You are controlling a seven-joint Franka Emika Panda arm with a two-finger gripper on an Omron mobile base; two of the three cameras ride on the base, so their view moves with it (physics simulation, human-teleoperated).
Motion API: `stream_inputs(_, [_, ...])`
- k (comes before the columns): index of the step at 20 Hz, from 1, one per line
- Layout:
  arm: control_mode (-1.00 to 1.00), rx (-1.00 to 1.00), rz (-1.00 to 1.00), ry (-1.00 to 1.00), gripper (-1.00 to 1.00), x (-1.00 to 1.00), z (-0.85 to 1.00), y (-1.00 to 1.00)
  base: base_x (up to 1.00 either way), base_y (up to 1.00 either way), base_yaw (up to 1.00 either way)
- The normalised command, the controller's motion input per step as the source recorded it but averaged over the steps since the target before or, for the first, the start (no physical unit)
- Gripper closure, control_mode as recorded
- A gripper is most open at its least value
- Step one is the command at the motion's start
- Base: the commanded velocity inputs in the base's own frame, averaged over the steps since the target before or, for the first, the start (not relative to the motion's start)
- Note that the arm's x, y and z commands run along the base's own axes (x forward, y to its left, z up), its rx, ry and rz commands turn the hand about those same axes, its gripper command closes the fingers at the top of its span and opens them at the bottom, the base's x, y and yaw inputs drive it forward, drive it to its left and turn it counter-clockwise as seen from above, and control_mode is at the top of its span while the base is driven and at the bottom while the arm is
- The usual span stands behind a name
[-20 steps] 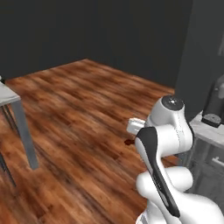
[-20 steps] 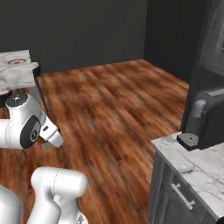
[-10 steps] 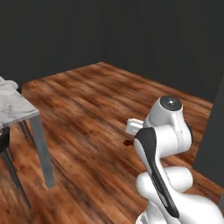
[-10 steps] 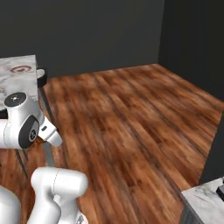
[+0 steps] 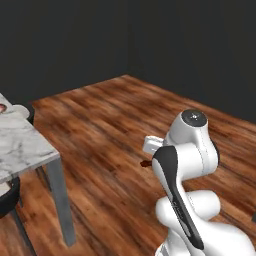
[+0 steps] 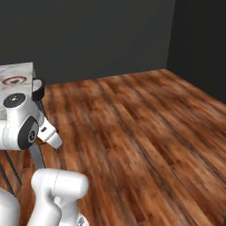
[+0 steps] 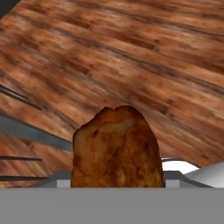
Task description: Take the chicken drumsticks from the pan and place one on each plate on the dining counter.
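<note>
Since a second ago your base has swung round: the grey cabinets and dark appliance have slid out of both base views, and the dining counter [image 5: 25, 150] now juts in at the left of the left base view, a white marble slab with grey veins on a plain grey leg. Your arm stays folded close over the base. In the hand view the gripper [image 7: 117, 186] is pinched on a chicken drumstick [image 7: 116, 148], a blunt, club-shaped lump with a mottled golden-brown, crusty skin that stands up between the jaws; the grey finger pads show at either side of its base. In the left base view a small reddish-brown tip of the meat [image 5: 145, 163] pokes out beside your white wrist. Glossy wood planks in streaked red-brown spread below. On the counter's far end in the right base view lies a plate [image 6: 16, 80], round, red-brown rimmed, pale centred.
</note>
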Motion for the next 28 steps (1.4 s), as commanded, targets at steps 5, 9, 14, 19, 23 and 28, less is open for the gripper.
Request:
stream_inputs(5, [1.00, 0.00, 0.00, 0.00, 1.00, 0.00, 0.00, 0.00, 1.00, 0.00, 0.00])
stream_inputs(9, [1.00, 0.00, 0.00, 0.00, 1.00, 0.00, 0.00, 0.00, 1.00, 0.00, 0.00])
stream_inputs(14, [1.00, 0.00, 0.00, 0.00, 1.00, 0.00, 0.00, 0.00, 1.00, 0.00, 0.01])
stream_inputs(19, [1.00, 0.00, 0.00, 0.00, 1.00, 0.00, 0.00, 0.00, 1.00, -0.02, 0.05])
stream_inputs(23, [1.00, 0.00, 0.00, 0.00, 1.00, 0.00, 0.00, 0.00, 1.00, -0.01, 0.13])
stream_inputs(28, [1.00, 0.00, 0.00, 0.00, 1.00, 0.00, 0.00, 0.00, 1.00, 0.00, 0.36])
